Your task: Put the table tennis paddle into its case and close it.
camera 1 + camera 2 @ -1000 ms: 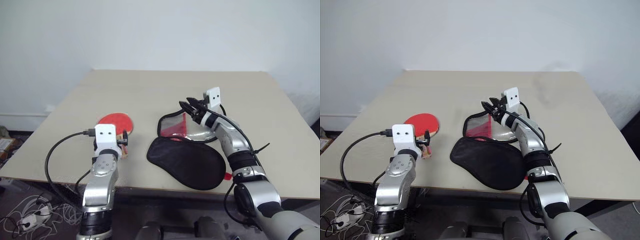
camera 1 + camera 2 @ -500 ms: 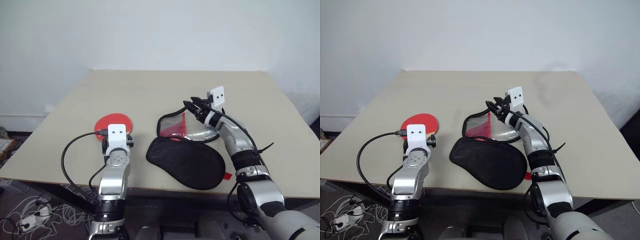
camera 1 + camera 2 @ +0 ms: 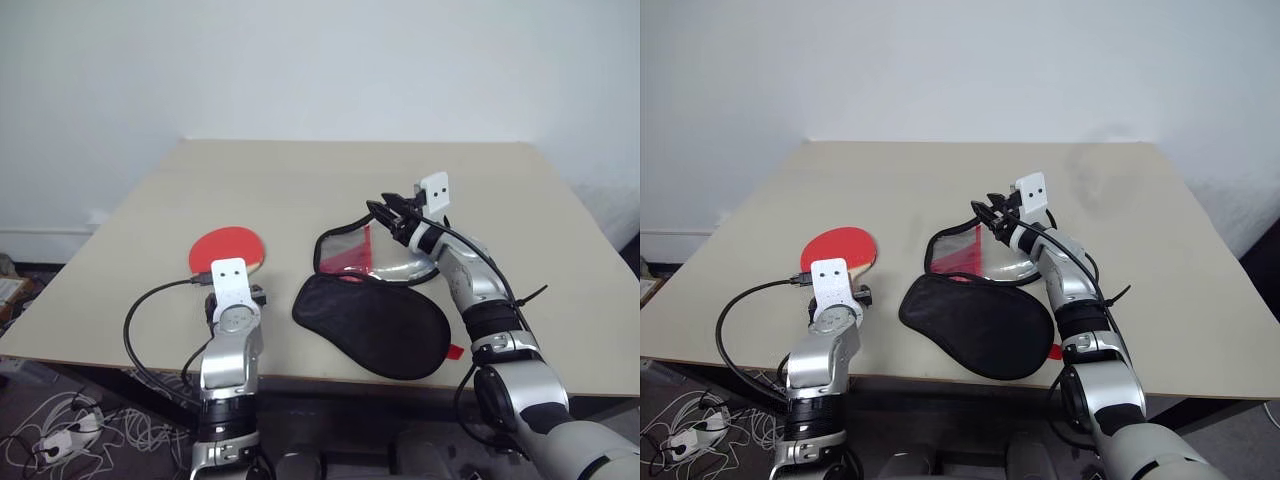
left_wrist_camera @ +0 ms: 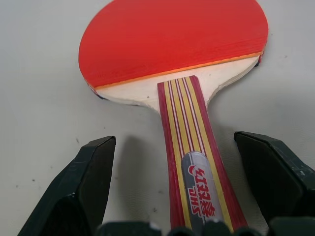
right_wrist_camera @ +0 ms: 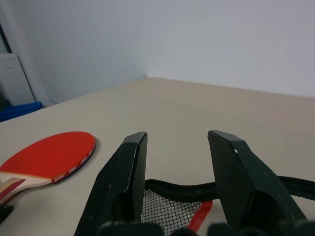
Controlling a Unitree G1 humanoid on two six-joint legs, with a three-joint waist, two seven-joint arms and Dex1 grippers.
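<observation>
The table tennis paddle lies flat at the table's left, red face up. Its striped wood handle points toward my left gripper, which is open with one finger on each side of the handle, not touching it. The case lies unzipped at the centre: the black side is flat near the front edge, and the clear side behind it is tipped up. My right gripper is partly shut at the clear side's raised black rim, which crosses low between its fingers.
The beige table stretches bare behind both objects. A black cable loops off my left wrist past the table's front edge. A small red tab sticks out at the case's near right end.
My left gripper has sunk and tipped downward, coming in over the paddle's handle. My right gripper and the case stay as they were.
</observation>
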